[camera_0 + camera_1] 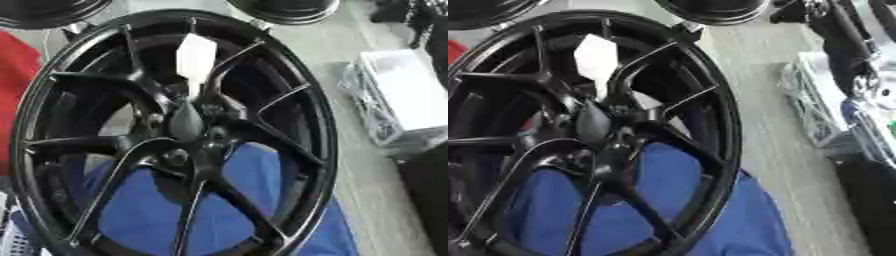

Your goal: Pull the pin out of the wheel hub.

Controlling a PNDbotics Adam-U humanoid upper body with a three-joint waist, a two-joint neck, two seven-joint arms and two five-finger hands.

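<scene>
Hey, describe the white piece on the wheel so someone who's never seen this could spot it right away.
Find the big black spoked wheel that fills most of the view, with blue cloth behind its lower half. From the dark centre hub, look straight up: the white piece stands just above it, between two spokes. It is the palest thing within the black rim.

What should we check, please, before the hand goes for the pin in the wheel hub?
1. Wheel in view, hub facing the camera: ok.
2. Pin located: cannot tell; a white piece stands above the hub, and its lower end runs down to a dark grey cone in the hub.
3. Either hand in view: ok, one shows at the upper right.
4. Way to the hub free of other things: ok.
5. Wheel resting steady on the blue cloth: cannot tell.
</scene>
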